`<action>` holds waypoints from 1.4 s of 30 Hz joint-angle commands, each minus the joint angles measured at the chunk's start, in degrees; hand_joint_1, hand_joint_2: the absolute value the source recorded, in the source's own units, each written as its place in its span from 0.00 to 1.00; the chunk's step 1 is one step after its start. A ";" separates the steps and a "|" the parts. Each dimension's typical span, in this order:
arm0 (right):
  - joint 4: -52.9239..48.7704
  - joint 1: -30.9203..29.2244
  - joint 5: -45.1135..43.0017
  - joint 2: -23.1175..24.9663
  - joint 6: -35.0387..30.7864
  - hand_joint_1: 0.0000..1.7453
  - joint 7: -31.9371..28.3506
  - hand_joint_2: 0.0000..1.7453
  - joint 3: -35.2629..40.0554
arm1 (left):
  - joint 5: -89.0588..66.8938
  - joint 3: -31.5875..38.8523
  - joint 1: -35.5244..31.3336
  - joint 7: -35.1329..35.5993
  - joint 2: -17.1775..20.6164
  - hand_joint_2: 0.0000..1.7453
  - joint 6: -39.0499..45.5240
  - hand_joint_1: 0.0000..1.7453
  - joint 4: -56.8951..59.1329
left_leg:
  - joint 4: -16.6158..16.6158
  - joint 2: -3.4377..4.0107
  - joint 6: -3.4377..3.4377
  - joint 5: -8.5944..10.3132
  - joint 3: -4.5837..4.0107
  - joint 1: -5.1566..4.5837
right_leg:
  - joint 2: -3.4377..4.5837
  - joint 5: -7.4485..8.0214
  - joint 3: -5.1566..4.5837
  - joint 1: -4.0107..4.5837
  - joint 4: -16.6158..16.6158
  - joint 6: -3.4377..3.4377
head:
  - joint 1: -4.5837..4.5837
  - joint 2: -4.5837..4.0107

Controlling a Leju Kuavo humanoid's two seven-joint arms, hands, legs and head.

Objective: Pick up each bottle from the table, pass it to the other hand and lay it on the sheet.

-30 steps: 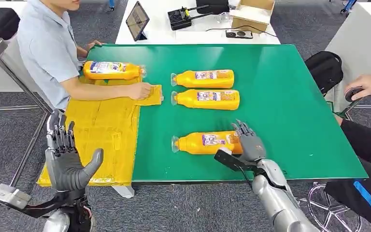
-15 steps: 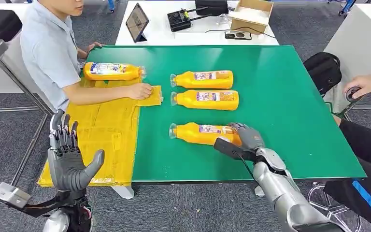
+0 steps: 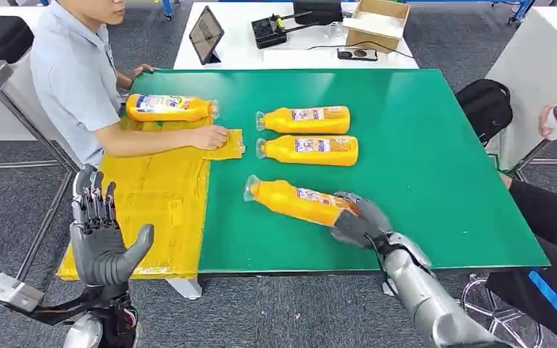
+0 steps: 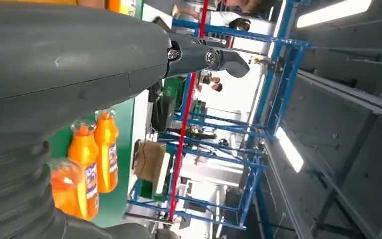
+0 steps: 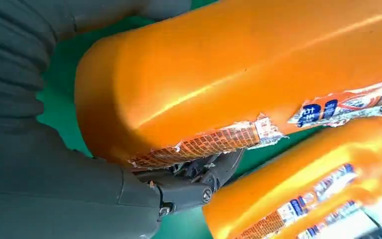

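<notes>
The right hand grips the base end of the nearest orange bottle, which sits tilted on the green desk near its front edge, its clear-capped neck pointing toward the yellow sheet. The hold takes only the bottom of a long body, so the likely trouble is leverage: once lifted, the heavy neck end could droop or swing, and the bottle could twist out of the fingers. The right wrist view gives more cause for care, showing smooth, glossy plastic with rounded shoulders and a crinkled foil label peeling at its edge, a surface the dark fingers may slide on. The left hand waits open, palm sideways and fingers pointing up, off the desk's near left corner; if the handover comes in crooked, the rounded body could roll from the palm to the floor. Two more bottles lie side by side just beyond, close enough that a swinging neck might knock them. A person's hand rests on the sheet's folded corner, where a fourth bottle already lies, and could get in the way of the laying-down.
</notes>
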 commanded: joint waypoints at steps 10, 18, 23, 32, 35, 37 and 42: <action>-35.06 17.86 -17.66 9.11 -4.04 1.00 -9.35 1.00 -10.25 | 5.20 -5.52 0.75 12.05 2.23 1.00 -2.24 0.00 13.18 | -0.09 -0.07 0.08 -0.07 -0.28 -0.07 | -0.12 -0.11 -0.23 -0.03 -0.03 -0.16 | 0.02 0.00; -40.97 21.32 -15.38 8.86 -2.61 1.00 -8.92 1.00 -3.34 | -1.72 -12.96 3.20 6.62 5.77 1.00 -7.76 0.00 9.51 | -0.08 -0.05 0.05 -0.10 -0.32 -0.04 | -0.10 -0.13 -0.29 0.01 -0.03 -0.18 | -0.02 0.00; -36.73 20.34 -6.08 9.17 -3.40 1.00 -9.75 1.00 7.50 | -3.12 -15.04 0.96 7.44 4.55 1.00 -8.89 0.00 11.02 | -0.04 0.07 0.05 -0.07 -0.43 -0.01 | 0.04 -0.04 -0.42 0.02 -0.03 -0.13 | 0.00 0.00; -29.94 16.71 -5.02 12.05 -4.79 1.00 -9.82 1.00 14.00 | -1.86 -16.57 -1.18 8.50 2.96 1.00 -9.72 0.00 11.92 | -0.11 0.17 0.09 -0.09 -0.24 0.01 | 0.09 -0.05 -0.24 0.05 -0.11 -0.22 | 0.02 0.00; -29.75 16.53 -5.02 12.10 -4.81 1.00 -9.83 1.00 14.23 | -1.71 -16.49 -1.40 8.66 2.86 1.00 -9.73 0.00 12.07 | -0.13 0.12 0.09 -0.09 -0.22 -0.01 | 0.03 -0.07 -0.21 0.04 -0.10 -0.23 | -0.02 0.00; -29.01 15.93 -5.69 12.73 -4.44 1.00 -10.70 1.00 15.89 | 0.74 -16.59 -1.78 11.28 2.73 1.00 -10.97 0.00 13.19 | -0.12 -0.03 0.09 -0.06 -0.26 0.00 | -0.12 -0.09 -0.20 0.05 -0.11 -0.21 | 0.00 0.00; -26.54 14.00 -6.62 14.79 -4.50 1.00 -11.19 1.00 18.85 | 0.59 -17.84 -3.03 11.09 2.61 1.00 -10.99 0.00 13.39 | -0.07 0.05 0.04 -0.02 -0.44 -0.02 | 0.01 -0.03 -0.41 0.01 -0.03 -0.13 | 0.00 0.00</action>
